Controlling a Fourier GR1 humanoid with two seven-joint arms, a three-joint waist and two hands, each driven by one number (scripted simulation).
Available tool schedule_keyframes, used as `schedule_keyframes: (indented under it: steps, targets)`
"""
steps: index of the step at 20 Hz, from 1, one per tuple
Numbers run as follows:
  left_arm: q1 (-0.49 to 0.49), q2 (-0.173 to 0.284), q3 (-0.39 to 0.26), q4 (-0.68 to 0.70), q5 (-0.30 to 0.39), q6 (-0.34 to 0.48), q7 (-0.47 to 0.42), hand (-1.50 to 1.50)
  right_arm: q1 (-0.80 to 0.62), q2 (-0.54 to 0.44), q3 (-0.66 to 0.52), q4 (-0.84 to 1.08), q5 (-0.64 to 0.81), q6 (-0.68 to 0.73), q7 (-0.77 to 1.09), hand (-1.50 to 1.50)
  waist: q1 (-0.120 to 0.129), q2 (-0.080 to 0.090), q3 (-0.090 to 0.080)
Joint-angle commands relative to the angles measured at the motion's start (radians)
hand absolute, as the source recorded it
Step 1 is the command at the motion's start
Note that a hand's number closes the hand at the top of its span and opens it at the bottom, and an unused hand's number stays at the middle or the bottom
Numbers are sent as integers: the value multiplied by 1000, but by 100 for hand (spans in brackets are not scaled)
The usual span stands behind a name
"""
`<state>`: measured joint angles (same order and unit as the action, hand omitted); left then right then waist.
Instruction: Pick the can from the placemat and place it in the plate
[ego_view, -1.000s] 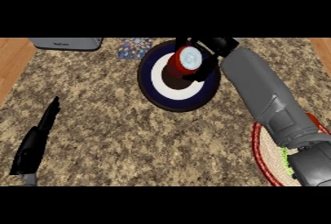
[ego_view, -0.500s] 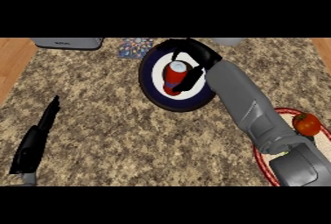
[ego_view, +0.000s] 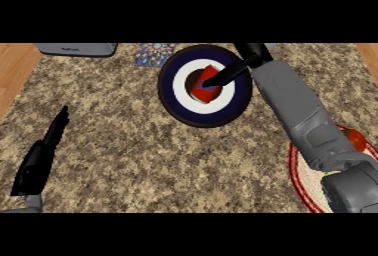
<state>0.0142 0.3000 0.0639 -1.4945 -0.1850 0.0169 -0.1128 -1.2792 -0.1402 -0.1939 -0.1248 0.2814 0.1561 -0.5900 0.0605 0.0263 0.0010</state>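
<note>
The red can (ego_view: 201, 91) lies tilted on the middle of the plate (ego_view: 177, 100), which has a navy rim, a white ring and a dark brown centre. My right hand (ego_view: 249, 54) reaches in from the plate's far right side. Its fingers (ego_view: 224, 76) stretch out straight across the can and touch it, and part of the can is hidden under them. The patterned blue placemat (ego_view: 154, 54) lies bare just left of the plate's far edge. Open and still, my left hand (ego_view: 35, 167) rests at the lower left with its fingers pointing up.
A grey box (ego_view: 77, 49) stands at the far left corner. At the lower right, a round red-rimmed mat (ego_view: 297, 172) holds a red fruit (ego_view: 356, 140), partly behind my right forearm. Wooden strips (ego_view: 15, 67) border the speckled counter on both sides.
My right hand carried the can from above the plate's far side down onto its centre. Its fingers have straightened out from their curl round the can. The left hand has not moved.
</note>
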Motion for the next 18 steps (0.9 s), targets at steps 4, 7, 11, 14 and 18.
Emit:
schedule_keyframes:
  steps: [4, 7, 11, 14, 18]
  targets:
    - [-25, -18, -18, -22, -6, 1, 39, 0, 14, -133, -146, 25, -139, 118, 41, -150, 13, 10, 2]
    - [16, -22, -34, -24, -27, 6, -15, 0, 64, -207, -191, 34, -184, 209, 15, -150, 29, 18, 3]
    - [-9, -16, -24, -9, -18, -2, -10, 0, 131, -266, -200, 15, -191, 290, -72, -150, 35, 28, 4]
    - [-26, -20, -33, -20, -19, -5, -8, 0, 132, -309, -203, 5, -190, 315, -87, -150, 50, 33, 5]
    - [-2, 4, -12, -20, -3, -25, -30, 0, 180, -349, -185, -6, -168, 332, -128, -150, 74, 39, 7]
